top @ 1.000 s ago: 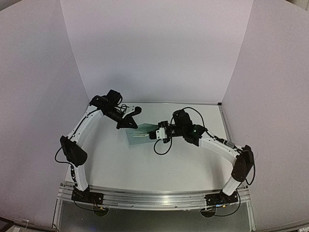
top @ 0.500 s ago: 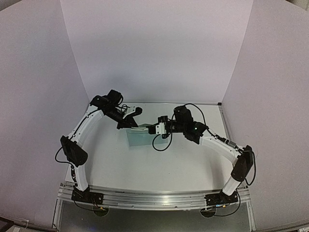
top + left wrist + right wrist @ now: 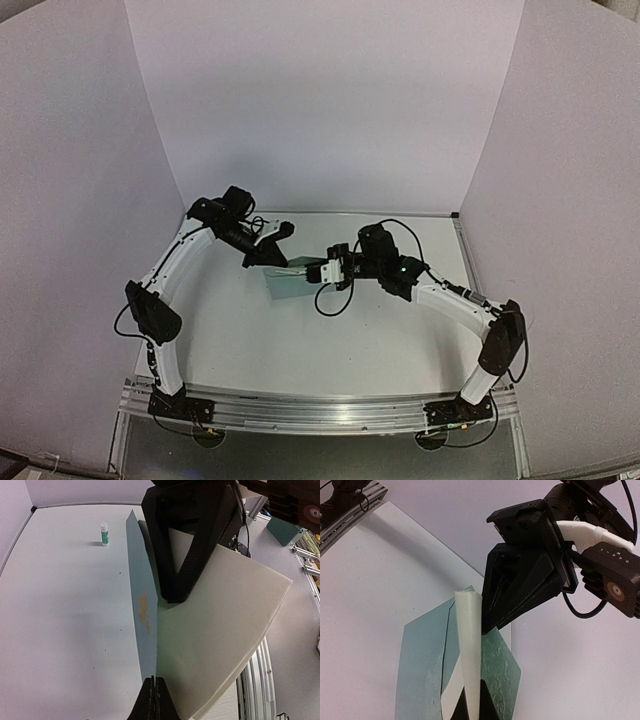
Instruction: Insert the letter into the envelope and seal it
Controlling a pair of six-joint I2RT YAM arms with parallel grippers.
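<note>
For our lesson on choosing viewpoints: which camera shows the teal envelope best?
The right wrist view: the envelope faces that camera, its teal face spread wide. The left wrist view sees it nearly edge-on, a narrow strip. The top view shows only a small distant patch.

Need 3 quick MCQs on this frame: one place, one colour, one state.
1. The glue stick stands: A on the bare table; B on a box; C in a tray.
2. The envelope is: A red; B teal; C black.
3. The right gripper is: A open; B shut on the glue stick; C shut on the letter.
Key: 1A, it stands alone on the table in the left wrist view; 2B, teal in both wrist views; 3C, the gripper pinches the cream sheet's edge.
</note>
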